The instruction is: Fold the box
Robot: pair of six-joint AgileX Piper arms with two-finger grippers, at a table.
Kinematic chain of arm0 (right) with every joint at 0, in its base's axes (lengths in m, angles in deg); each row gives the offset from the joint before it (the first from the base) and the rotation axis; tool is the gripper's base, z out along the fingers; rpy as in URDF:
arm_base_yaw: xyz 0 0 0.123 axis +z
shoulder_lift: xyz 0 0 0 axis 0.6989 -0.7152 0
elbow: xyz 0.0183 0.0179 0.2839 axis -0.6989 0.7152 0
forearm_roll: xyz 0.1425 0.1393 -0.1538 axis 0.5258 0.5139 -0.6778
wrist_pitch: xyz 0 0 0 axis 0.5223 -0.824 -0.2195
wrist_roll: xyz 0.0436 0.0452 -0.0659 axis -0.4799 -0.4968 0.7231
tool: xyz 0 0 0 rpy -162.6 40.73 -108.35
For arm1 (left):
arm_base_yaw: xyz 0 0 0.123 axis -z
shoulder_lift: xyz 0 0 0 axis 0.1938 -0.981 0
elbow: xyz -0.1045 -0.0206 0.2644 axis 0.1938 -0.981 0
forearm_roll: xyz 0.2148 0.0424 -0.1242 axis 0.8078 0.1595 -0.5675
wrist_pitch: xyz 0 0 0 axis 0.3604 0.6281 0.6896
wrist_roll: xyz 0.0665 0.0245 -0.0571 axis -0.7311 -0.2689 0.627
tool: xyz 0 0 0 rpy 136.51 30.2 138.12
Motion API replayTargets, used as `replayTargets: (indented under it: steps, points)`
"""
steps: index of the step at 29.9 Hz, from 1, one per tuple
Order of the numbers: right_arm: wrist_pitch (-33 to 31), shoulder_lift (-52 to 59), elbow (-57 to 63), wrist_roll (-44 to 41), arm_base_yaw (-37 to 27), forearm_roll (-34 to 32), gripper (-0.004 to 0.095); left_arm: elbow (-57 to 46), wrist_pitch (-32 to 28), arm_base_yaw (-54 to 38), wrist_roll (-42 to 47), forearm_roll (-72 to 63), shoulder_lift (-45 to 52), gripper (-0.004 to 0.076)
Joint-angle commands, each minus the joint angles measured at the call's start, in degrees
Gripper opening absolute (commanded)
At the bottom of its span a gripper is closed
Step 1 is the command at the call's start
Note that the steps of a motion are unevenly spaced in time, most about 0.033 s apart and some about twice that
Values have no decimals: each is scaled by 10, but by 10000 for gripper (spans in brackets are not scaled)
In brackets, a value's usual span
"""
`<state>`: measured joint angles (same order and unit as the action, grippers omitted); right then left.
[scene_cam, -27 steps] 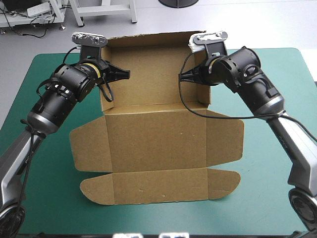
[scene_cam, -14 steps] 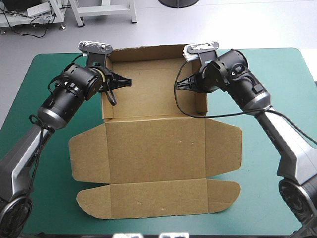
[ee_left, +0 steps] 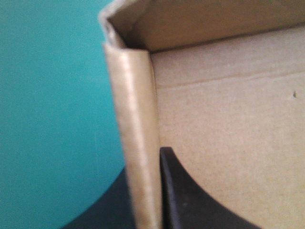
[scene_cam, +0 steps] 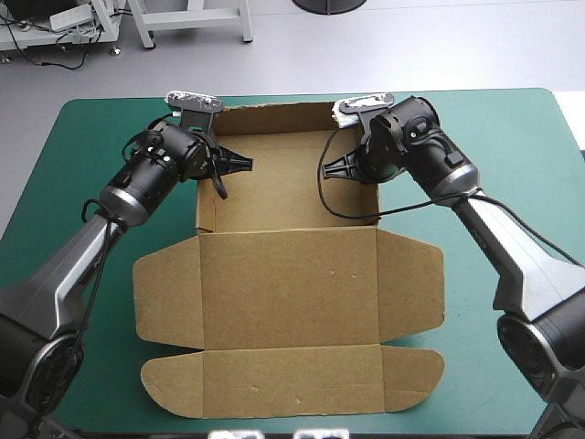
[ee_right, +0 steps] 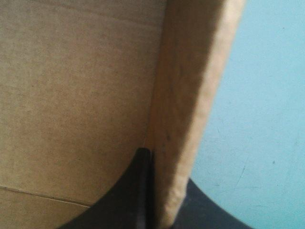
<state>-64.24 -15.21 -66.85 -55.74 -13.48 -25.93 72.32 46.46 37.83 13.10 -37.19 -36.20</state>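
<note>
Both pincers have come down and inward since earlier, lowering the far half of the box. Left pincer is clamped on the left side wall, right pincer on the right side wall, apparently to keep both upright while the tray forms. The box sits in the middle of the desk, its lid flat toward the near edge

Brown box, black fingers — teal-green cover.
</note>
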Motion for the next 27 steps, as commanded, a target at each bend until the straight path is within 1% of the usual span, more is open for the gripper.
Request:
replayTargets:
  steps: [1, 8, 13, 19, 27]
  points:
    - [18, 18, -15, 29, 0, -2, -6, 17, -11, -3, -36, 21, -1, -6]
    - [6, -16, -15, 35, -5, 7, -6, 17, -1, -61, -111, -109, -41, -6]
    - [9, -42, -15, 57, -32, 65, -6, 17, 10, -76, -131, -113, -54, -6]
    - [6, -63, -15, 65, -54, 73, -6, 17, 19, -76, -131, -118, -91, -6]
    - [4, -106, -15, 79, -62, 86, -6, 17, 46, -76, -138, -126, -141, -6]
